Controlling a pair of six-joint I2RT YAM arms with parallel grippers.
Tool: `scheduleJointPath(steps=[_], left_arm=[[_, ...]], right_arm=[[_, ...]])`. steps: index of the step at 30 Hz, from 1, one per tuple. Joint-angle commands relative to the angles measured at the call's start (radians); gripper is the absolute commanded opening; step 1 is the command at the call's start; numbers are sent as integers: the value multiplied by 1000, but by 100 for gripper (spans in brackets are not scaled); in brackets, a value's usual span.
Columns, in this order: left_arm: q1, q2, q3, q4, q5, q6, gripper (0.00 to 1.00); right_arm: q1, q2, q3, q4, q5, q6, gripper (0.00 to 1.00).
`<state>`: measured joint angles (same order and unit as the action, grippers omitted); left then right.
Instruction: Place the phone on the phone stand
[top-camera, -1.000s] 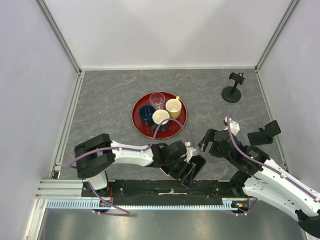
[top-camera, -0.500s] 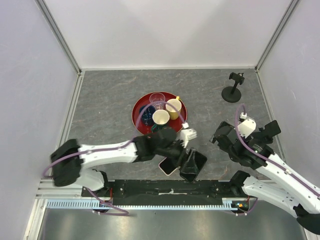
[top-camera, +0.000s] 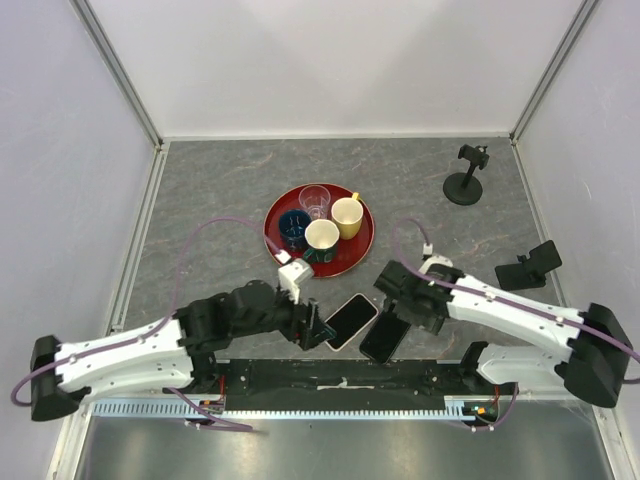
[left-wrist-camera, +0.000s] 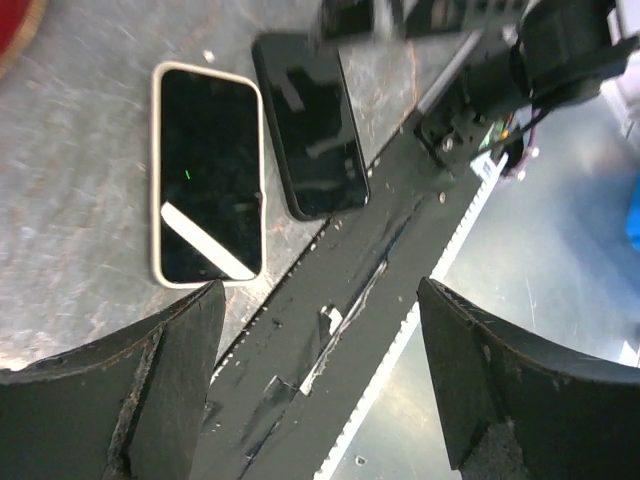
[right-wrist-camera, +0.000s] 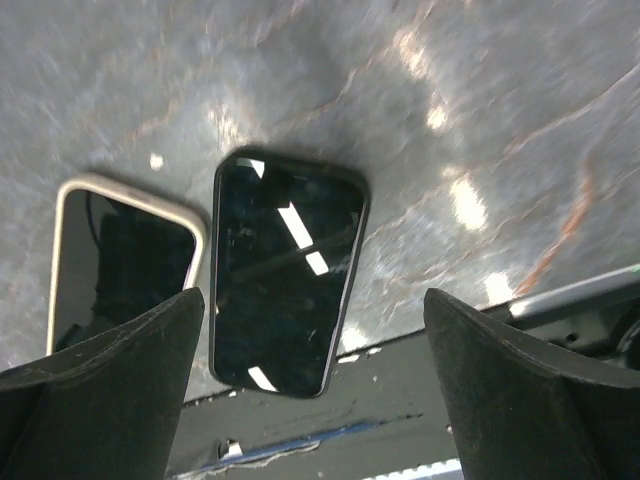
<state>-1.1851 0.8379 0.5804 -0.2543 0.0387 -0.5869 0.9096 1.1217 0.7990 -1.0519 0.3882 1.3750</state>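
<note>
Seen from the top camera, two phones lie face up side by side by the near edge of the grey table (top-camera: 220, 190): a cream-cased phone (top-camera: 350, 320) and, just to its right, a black phone (top-camera: 385, 339). The left gripper (top-camera: 318, 332) sits at the cream-cased phone's left end, and the right gripper (top-camera: 398, 308) hangs over the far end of the black phone. The phone stand (top-camera: 465, 181) stands upright in the far right corner, well apart from both phones, and a red tray (top-camera: 268, 232) carrying cups sits mid-table. In the left wrist view the jaws are spread wide and hold nothing; both phones lie beyond the fingertips, the cream-cased phone (left-wrist-camera: 207, 190) ahead of the left finger and the black phone (left-wrist-camera: 310, 125) just beside it, its near end reaching the black rail (left-wrist-camera: 340, 300). The cream-cased phone's dark screen shows a small green speck and a white glare stripe. In the right wrist view the jaws are also apart, with the black phone (right-wrist-camera: 285, 270) lying below the gap between them, screen dark with streaks of reflected light; whether the fingers touch it cannot be told
</note>
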Motion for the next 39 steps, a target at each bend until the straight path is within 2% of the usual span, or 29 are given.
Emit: scheduleJointPath(steps=[1,6,11,13,14,17,19,24,30,39], left_arm=[[1,-186,-22,-34,-154,-19,85],[1,-258,-34,-62,-163,19,88],[1,-257,-36,-74,-149,47,89],[1,-258,-40,-71,-142,45,89],[1,-261,-47,-68,-132,44,89],[1,-273,-57,-59,-125,42,90],[1,-276,-60,-56,-123,42,90],[1,-269,-62,-59,-117,48,90],[1,-238,-57,-36,-106,55,90],[1,-232,-59,-26,-95,52,90]], right_arm=[[98,73,23,35,-60,242,98],[118,153,-38,190,-136,262,98],[170,243,-1,190,-130,285,98],[179,240,-18,197,-130,302,95],[179,236,-39,202,-129,312,89],[178,217,-67,204,-127,331,81],[179,213,-72,201,-120,329,79],[179,202,-70,159,-109,323,81],[179,207,-55,135,-106,297,97],[176,237,-47,113,-97,302,98]])
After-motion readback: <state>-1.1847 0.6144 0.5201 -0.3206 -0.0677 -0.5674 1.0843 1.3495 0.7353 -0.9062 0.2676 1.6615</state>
